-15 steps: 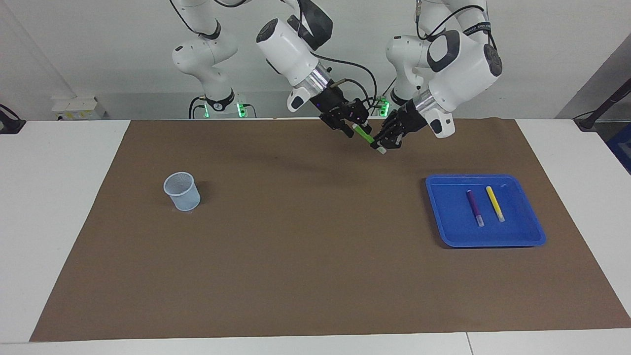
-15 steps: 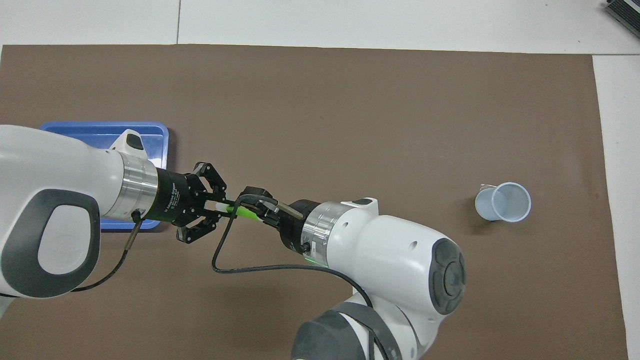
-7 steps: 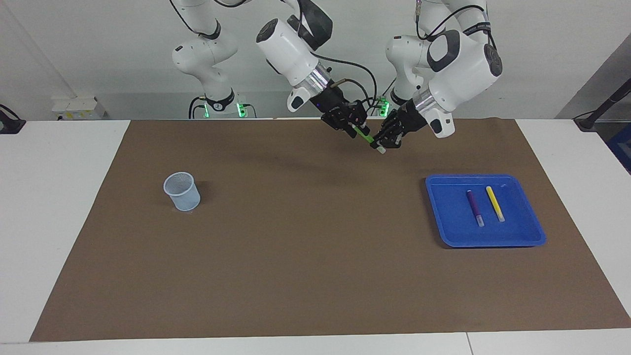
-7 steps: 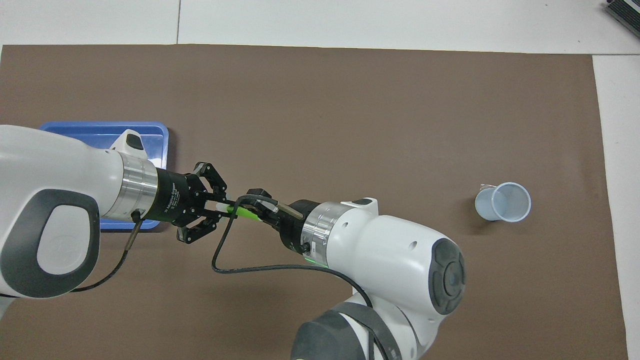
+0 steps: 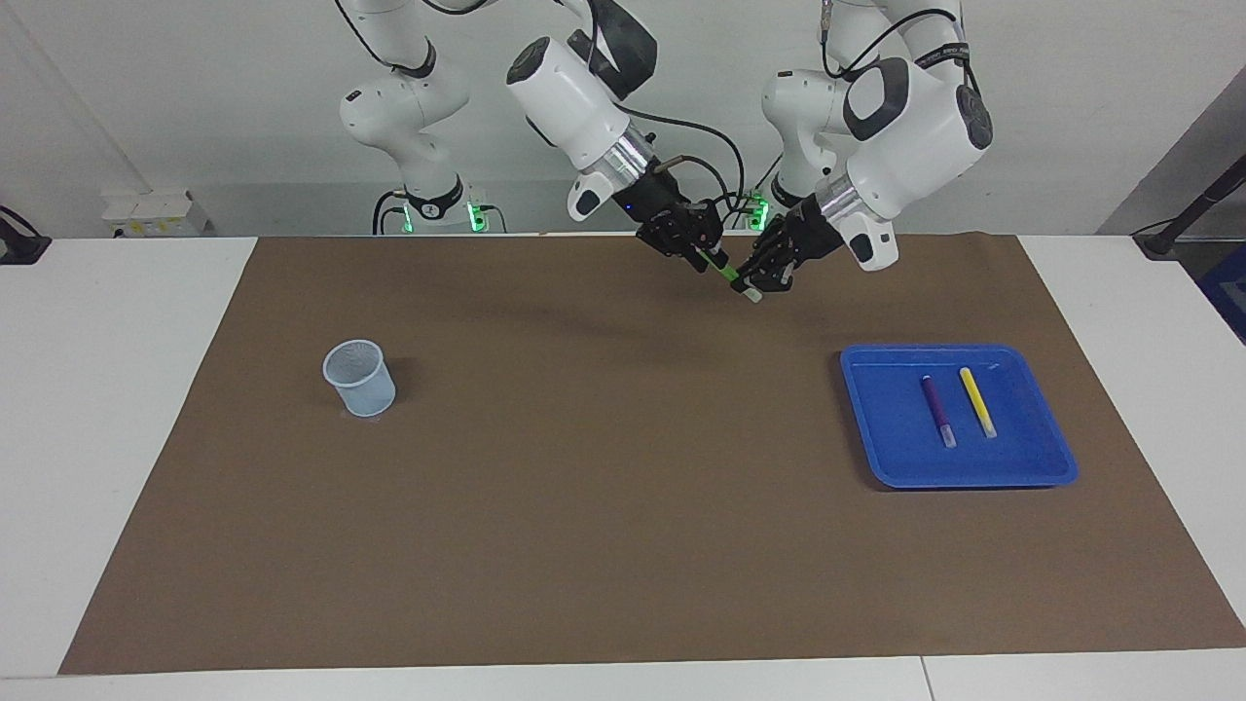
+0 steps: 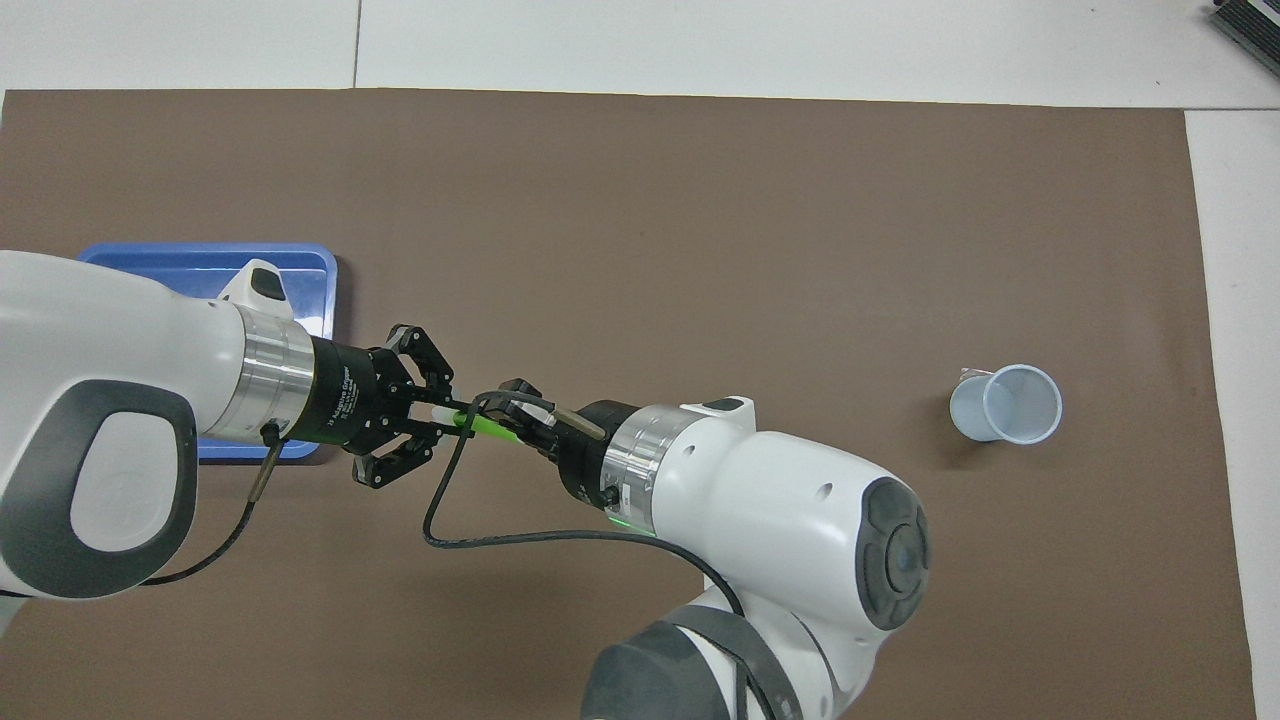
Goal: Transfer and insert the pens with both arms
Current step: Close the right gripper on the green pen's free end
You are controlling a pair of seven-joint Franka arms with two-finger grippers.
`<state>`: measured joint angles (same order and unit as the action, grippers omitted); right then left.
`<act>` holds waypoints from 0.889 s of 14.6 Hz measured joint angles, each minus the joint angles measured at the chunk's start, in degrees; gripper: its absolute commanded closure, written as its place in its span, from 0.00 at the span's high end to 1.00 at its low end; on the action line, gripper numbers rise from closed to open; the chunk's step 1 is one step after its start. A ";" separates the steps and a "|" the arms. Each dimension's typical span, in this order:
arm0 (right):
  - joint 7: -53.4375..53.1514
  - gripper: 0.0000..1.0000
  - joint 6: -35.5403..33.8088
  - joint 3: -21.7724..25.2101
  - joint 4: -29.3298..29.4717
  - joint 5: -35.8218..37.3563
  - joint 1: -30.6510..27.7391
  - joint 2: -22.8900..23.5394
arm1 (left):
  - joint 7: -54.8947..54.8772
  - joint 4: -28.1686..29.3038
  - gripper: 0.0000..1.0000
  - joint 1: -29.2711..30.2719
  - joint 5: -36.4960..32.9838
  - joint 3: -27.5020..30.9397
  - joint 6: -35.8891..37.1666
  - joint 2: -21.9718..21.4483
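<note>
Both grippers meet at the green pen (image 5: 721,266) above the brown mat (image 5: 604,487). Only the facing view shows the purple pen (image 5: 937,410) and yellow pen (image 5: 977,400) in the blue tray (image 5: 876,458); overhead, the left arm (image 6: 110,400) covers them. A pale cup (image 5: 359,377) stands toward the right arm's end. Left gripper (image 5: 756,284) pinches the pen's pale cap end; right gripper (image 5: 703,255) is at its green end, grip unclear.

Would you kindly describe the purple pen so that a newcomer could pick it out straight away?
Find the blue tray at the left arm's end of the brown mat. Two pens lie side by side in it, not touching. The purple pen is the dark one, lying toward the table's middle from the yellow pen.
</note>
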<state>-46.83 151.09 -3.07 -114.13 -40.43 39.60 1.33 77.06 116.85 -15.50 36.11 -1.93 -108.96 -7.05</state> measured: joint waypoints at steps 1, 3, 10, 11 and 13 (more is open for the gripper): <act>0.00 0.38 0.00 0.00 0.00 0.00 0.00 0.00 | 0.00 0.00 0.00 0.00 0.01 0.00 0.01 -0.03; -0.04 0.38 0.00 0.00 0.00 0.00 0.00 0.00 | 0.01 0.00 0.00 0.00 0.02 0.00 0.03 -0.05; -1.37 0.37 -0.01 -0.01 0.00 0.00 1.34 0.00 | 0.01 0.00 0.00 0.00 0.05 0.00 0.18 -0.06; -1.37 0.37 -0.01 0.01 0.00 0.00 1.34 0.00 | 0.01 0.00 0.00 0.00 0.05 0.00 0.20 -0.08; -1.37 0.37 -0.01 0.07 0.00 0.00 1.33 0.00 | 0.01 0.00 0.00 0.00 0.05 0.00 0.41 -0.20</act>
<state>-48.20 151.08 -3.00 -114.13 -40.44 40.93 1.33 77.08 116.85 -15.50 36.17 -1.93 -108.55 -7.25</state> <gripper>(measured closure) 0.599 0.824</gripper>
